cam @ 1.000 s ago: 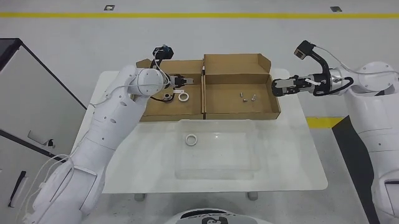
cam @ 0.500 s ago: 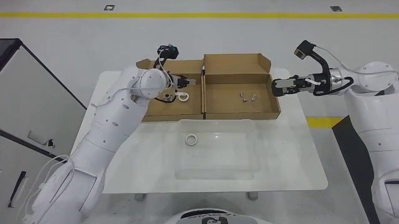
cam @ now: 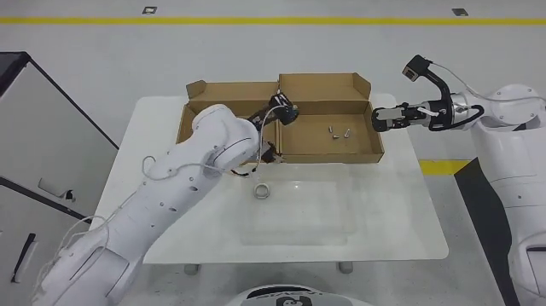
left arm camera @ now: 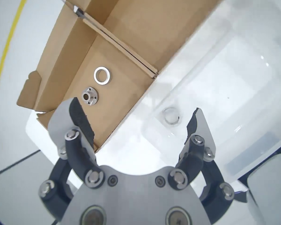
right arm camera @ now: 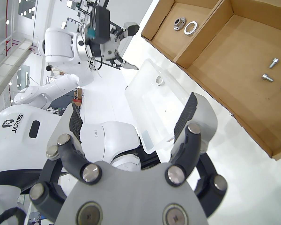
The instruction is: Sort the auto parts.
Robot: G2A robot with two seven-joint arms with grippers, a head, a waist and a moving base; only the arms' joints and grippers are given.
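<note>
The left tool (left arm camera: 135, 110) is spread wide and empty, a ring (left arm camera: 171, 116) in the clear tray (left arm camera: 236, 71) just ahead of it; the right tool (right arm camera: 133, 105) gapes wide too.

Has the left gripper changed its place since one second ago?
Yes. Against the left cardboard box, the left gripper has come off the box floor toward the front wall, nearer the clear tray.

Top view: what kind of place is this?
Likely a robotics lab or factory test floor: a yellow line marks the pale floor, and a white table holds boxes of metal parts.
</note>
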